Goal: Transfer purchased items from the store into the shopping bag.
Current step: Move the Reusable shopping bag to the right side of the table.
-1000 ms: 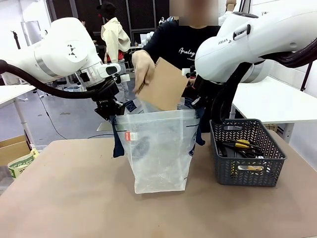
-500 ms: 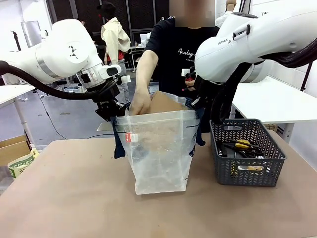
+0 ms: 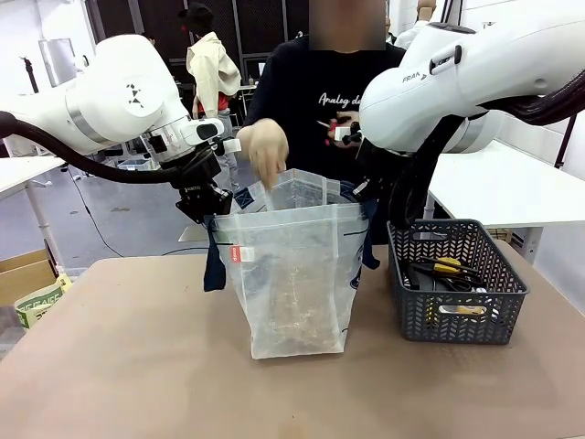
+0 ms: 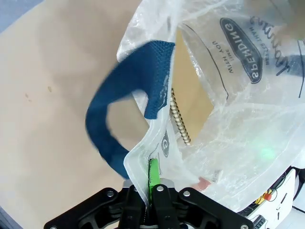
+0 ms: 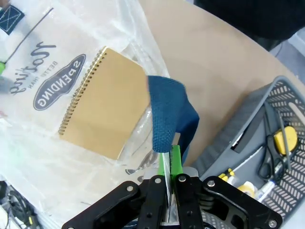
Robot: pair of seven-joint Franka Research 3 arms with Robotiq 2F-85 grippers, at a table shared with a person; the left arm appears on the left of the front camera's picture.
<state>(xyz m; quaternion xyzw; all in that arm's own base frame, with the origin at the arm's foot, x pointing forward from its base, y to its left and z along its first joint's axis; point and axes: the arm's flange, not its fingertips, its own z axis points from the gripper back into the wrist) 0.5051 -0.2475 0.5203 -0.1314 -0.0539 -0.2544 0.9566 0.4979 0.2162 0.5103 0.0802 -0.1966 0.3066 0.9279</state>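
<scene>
The translucent shopping bag (image 3: 292, 274) stands open on the table, held by both arms at its rim. My left gripper (image 4: 148, 183) is shut on the bag's left edge beside the navy handle (image 4: 125, 105). My right gripper (image 5: 169, 164) is shut on the right edge under the other navy handle (image 5: 167, 114). A tan spiral notebook (image 5: 107, 109) lies inside the bag (image 5: 57, 86), its wire binding (image 4: 179, 119) showing in the left wrist view. The person's hand (image 3: 265, 146) hovers just above the bag's mouth, holding nothing.
A dark grey lattice basket (image 3: 457, 283) with scissors and yellow-handled tools stands right of the bag. A green-printed box (image 3: 37, 302) lies at the table's left edge. The person stands close behind the bag.
The person lowered the tan notebook into the bag and let it go; the hand has risen out above the rim. Both grippers kept holding the bag.
</scene>
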